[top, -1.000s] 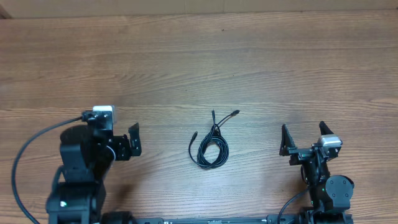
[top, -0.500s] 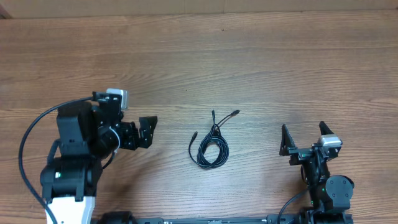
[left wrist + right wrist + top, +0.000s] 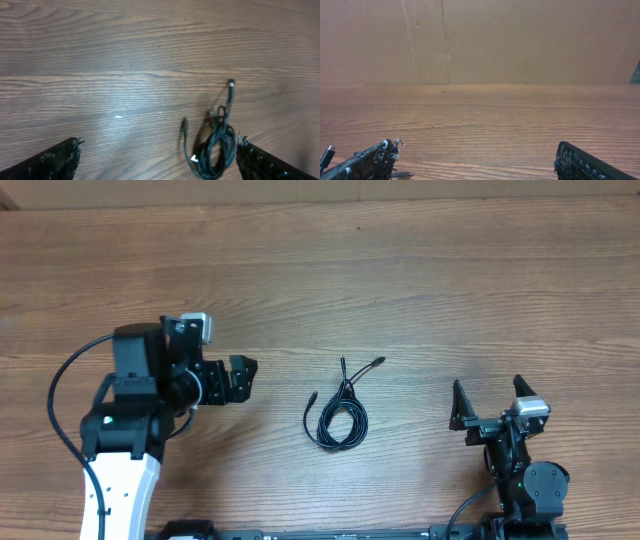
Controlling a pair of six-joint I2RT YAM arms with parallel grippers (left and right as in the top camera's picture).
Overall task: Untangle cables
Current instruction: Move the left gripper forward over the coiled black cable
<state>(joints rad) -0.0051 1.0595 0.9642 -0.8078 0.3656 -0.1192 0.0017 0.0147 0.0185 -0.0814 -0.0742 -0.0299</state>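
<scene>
The cables [image 3: 338, 412] lie as one small black coiled bundle at the table's middle, with three plug ends sticking out at the top and left. In the left wrist view the bundle [image 3: 216, 145] sits low and right, close to the right finger. My left gripper [image 3: 240, 378] is open and empty, some way left of the bundle. My right gripper [image 3: 487, 402] is open and empty at the right, well clear of the bundle. In the right wrist view only two plug ends show at the lower left.
The wooden table [image 3: 420, 290] stretches bare behind the bundle. A brown cardboard wall [image 3: 485, 40] stands at the table's far edge. A thick black wire [image 3: 58, 395] loops from the left arm's base.
My left arm has swung forward and right, bringing its gripper closer to the cable bundle. The right arm and the bundle have not moved.
</scene>
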